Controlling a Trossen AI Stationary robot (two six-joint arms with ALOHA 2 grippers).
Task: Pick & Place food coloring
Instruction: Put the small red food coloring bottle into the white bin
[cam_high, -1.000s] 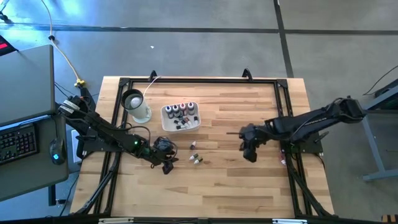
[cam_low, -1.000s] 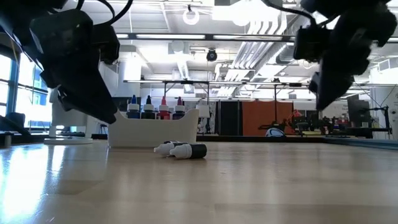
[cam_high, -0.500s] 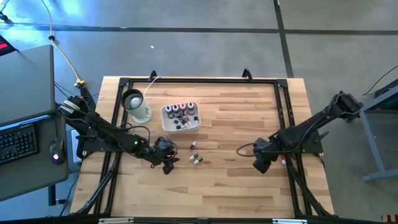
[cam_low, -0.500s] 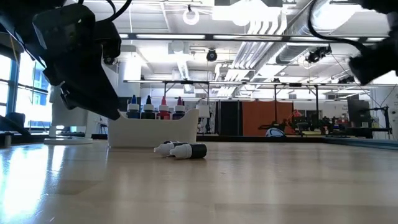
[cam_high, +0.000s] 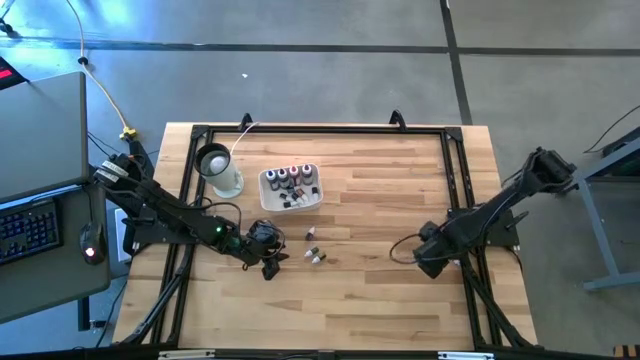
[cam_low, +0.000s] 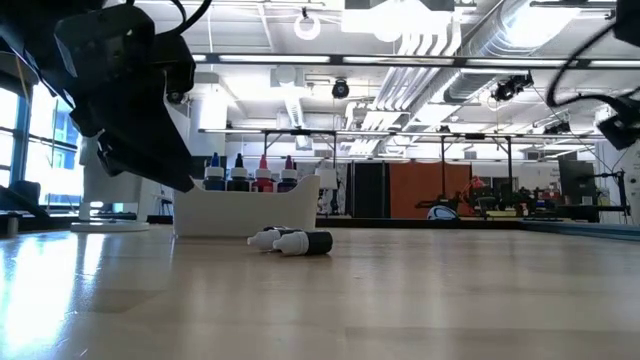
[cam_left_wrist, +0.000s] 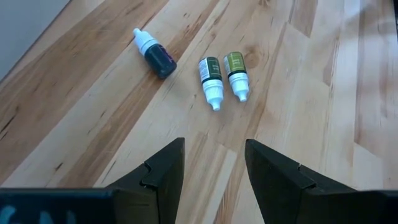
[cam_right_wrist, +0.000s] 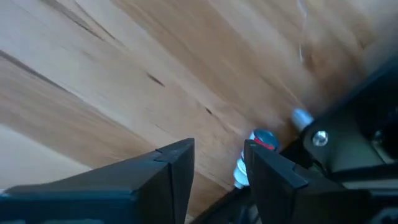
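left end effector (cam_left_wrist: 211, 168) released, hovering over the desk (cam_high: 380, 300); three food coloring bottles (cam_left_wrist: 211, 78) lie flat just ahead of it, long axes roughly along its reach. right end effector (cam_high: 428, 262) released, well apart at the desk's right edge; left arm nearer

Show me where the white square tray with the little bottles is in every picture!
High view: white square tray sits left of centre, beside the white cup.
Low view: left of middle, behind the loose lying bottles, the shared landmark.
Left wrist view: not shown; those bottles are.
Right wrist view: not shown.
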